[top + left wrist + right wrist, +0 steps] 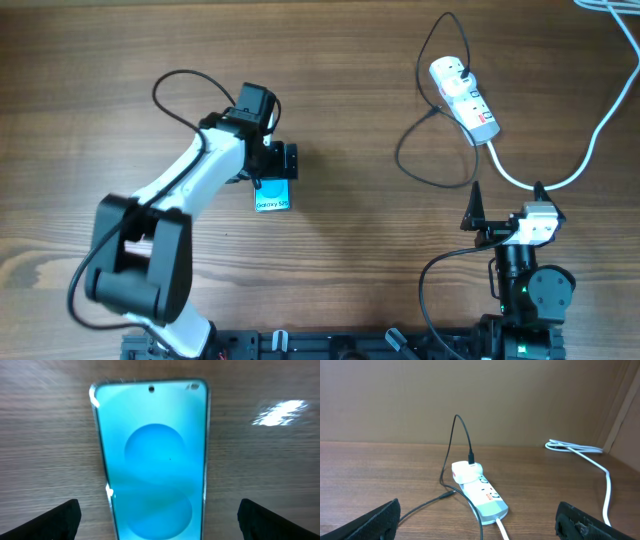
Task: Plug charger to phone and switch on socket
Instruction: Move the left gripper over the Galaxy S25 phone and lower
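Observation:
The phone (272, 196), cyan screen up, lies flat on the wooden table left of centre. My left gripper (277, 165) is open just above it. In the left wrist view the phone (152, 455) lies between the two spread fingers of the left gripper (159, 517), which do not touch it. The white socket (466, 99) lies at the back right. The charger's white plug block (466, 473) sits in its far outlet. The black charger cable (403, 152) loops on the table, its connector tip (451, 494) lying loose. My right gripper (505, 197) is open and empty, short of the socket (482, 494).
The socket's thick white cord (600, 120) runs from the strip's near end off to the back right corner, and shows in the right wrist view (607, 485). Bare wooden table (340, 90) lies between phone and socket.

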Robot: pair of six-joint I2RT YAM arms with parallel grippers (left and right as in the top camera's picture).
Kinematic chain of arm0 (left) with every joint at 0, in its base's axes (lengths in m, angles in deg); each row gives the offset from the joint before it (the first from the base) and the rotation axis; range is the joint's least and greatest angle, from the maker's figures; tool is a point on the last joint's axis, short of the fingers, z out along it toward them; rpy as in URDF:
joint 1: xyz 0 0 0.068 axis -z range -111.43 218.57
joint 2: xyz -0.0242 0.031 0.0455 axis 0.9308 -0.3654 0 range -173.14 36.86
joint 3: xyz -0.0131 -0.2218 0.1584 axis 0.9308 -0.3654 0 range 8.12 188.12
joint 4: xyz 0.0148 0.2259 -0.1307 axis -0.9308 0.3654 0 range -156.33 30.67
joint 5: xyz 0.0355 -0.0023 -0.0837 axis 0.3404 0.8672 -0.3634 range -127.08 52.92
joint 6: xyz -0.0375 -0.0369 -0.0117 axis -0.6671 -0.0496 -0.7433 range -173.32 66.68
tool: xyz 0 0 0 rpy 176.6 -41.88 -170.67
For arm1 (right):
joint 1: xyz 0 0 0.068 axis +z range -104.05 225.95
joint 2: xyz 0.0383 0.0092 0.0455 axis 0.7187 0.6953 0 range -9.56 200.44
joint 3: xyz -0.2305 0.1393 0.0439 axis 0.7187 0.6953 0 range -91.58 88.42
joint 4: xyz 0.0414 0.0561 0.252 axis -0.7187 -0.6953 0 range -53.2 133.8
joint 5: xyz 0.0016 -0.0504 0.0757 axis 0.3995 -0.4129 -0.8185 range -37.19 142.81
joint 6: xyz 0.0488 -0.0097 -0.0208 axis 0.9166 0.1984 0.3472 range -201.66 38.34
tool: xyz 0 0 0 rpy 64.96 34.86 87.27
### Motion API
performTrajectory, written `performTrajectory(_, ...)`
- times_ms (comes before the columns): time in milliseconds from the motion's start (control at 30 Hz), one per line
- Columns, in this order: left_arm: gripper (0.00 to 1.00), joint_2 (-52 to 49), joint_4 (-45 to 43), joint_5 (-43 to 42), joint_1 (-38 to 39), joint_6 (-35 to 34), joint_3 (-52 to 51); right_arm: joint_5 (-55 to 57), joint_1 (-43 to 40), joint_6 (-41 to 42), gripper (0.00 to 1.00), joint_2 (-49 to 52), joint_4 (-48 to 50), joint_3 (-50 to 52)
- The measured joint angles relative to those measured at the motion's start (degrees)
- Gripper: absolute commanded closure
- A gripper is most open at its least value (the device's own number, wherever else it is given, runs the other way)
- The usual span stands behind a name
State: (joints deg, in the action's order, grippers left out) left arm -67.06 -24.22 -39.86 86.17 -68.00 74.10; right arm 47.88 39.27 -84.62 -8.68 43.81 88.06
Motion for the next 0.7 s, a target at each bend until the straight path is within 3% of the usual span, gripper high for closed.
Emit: performTrajectory(700,0.00,-4.3,-0.3,1.1,0.3,-4.7,0.1,0.0,0.0,0.0,0.00,0.0,0.0,0.0)
